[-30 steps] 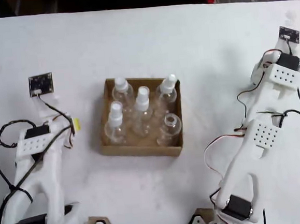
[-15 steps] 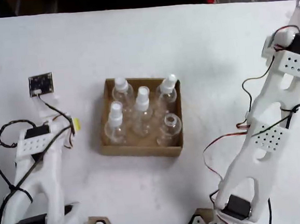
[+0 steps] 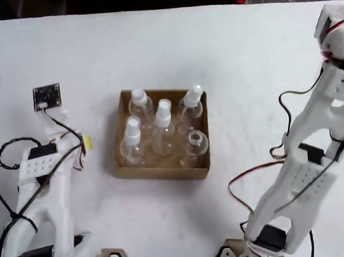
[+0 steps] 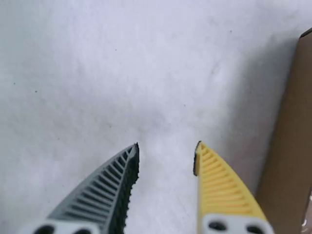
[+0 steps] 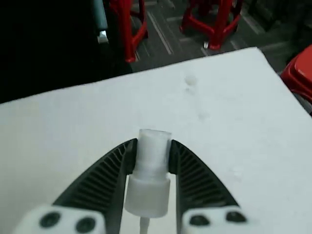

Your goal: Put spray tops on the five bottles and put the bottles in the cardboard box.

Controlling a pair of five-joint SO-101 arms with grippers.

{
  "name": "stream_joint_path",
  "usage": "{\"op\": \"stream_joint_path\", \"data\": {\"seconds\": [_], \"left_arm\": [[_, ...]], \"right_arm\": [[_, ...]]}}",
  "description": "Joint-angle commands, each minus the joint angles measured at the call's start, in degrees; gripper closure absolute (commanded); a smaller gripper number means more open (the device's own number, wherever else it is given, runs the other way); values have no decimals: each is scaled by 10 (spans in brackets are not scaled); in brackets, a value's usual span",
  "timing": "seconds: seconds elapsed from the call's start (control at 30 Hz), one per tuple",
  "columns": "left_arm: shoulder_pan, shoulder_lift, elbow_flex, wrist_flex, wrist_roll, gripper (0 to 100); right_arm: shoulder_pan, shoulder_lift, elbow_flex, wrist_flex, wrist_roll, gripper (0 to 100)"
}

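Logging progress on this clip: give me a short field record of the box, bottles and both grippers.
box: cardboard box on the table, five bottles inside
capped: four bottles with spray tops
uncapped: one bare bottle, box corner toward the right arm
left gripper: open, empty, over table beside box wall
right gripper: shut on spray top, above the table
left to do: top the bare bottle
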Motion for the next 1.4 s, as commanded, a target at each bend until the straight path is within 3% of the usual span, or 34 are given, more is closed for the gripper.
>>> {"op": "stream_joint_path", "data": {"seconds": [0.0,0.2,0.67,0.8,1.1,1.37], "left_arm": [[4,-6,-7,-8,-5,823],[5,-6,-5,-8,-5,823],[3,-6,-5,-8,-5,822],[3,-6,-5,-8,-5,822],[3,-6,-6,-7,-5,820],[6,-6,-5,-7,-5,820]], "right_arm": [[-22,-101,46,17,-35,982],[-86,-285,302,13,-146,982],[-340,-668,680,-15,-145,982],[-356,-756,840,-133,-145,982],[-355,-979,1291,-588,-149,982],[-370,-999,1427,-813,-150,982]]}}
